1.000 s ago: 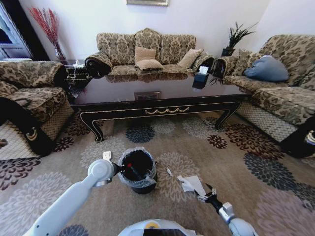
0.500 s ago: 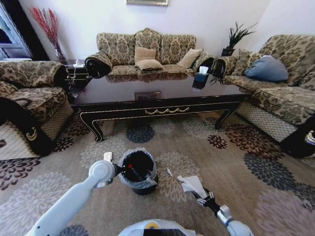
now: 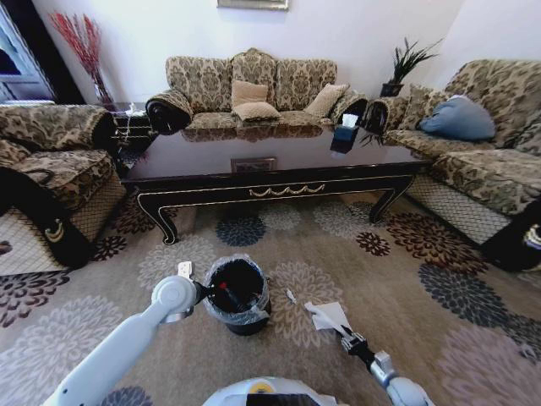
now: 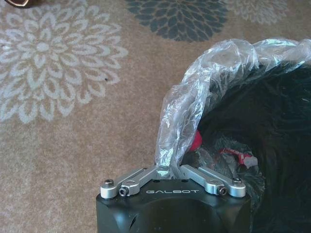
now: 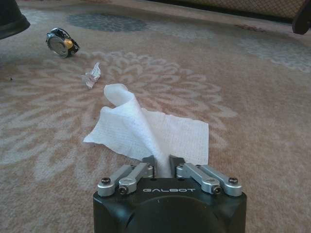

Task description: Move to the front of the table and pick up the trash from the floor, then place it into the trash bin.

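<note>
The trash bin (image 3: 237,293), black with a clear bag folded over its rim (image 4: 194,97), stands on the carpet in front of the table (image 3: 203,165). My left gripper (image 4: 167,169) is at the bin's rim, fingers together against the bag. Red bits (image 4: 236,156) lie inside the bin. The trash, a white paper sheet (image 3: 325,314) (image 5: 146,126), lies right of the bin. My right gripper (image 3: 347,335) (image 5: 162,164) is closing on its near edge, which is pulled up into a fold. A small white scrap (image 5: 91,76) (image 3: 290,296) and a round metallic piece (image 5: 60,42) lie beyond the paper.
Sofas (image 3: 245,89) ring the table on three sides, the right one (image 3: 494,169) close to the carpet's edge. A dark tissue box (image 3: 344,135) stands on the table. A small white piece (image 3: 183,269) lies on the carpet right of the bin.
My right gripper has come down onto the paper's near edge. The left arm and the bin have stayed where they were.
</note>
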Tool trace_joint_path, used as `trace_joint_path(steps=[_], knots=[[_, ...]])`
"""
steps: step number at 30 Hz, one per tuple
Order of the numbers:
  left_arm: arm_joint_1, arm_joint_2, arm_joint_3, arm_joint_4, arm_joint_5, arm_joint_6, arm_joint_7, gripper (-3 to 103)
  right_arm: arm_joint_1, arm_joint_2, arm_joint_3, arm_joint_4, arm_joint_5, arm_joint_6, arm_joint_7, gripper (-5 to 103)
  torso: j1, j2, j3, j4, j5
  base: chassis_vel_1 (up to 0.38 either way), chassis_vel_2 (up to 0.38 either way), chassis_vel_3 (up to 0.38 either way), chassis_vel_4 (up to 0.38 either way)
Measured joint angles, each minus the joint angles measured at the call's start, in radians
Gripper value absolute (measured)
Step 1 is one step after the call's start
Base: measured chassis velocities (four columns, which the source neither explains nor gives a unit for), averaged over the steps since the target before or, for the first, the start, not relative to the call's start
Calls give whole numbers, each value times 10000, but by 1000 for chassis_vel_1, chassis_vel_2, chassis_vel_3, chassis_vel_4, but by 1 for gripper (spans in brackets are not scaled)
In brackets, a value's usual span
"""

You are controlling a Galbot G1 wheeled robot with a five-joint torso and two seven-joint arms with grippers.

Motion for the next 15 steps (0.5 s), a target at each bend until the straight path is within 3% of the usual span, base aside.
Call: trace_joint_path(steps=[1, 3, 6, 15], knots=[[0, -9, 17, -15, 6, 0, -1, 0, -43, -12, 32, 81, 1, -1, 1, 12, 0, 0, 0, 0, 0, 0, 0, 0, 0], [1, -10, 26, -20, 10, 0, -1, 0, -56, -17, 45, 109, 1, -2, 1, 12, 0, 0, 0, -1, 0, 0, 0, 0, 0], [45, -24, 41, -41, 59, 0, -4, 0, -111, -41, 120, 260, 1, -9, 7, 1, 0, 0, 0, 1, 0, 0, 0, 0, 0], [127, -94, 86, -80, 164, 0, -7, 0, -433, -234, 387, 1062, 180, -72, 51, 0, 0, 0, 0, 1, 2, 0, 0, 0, 0]])
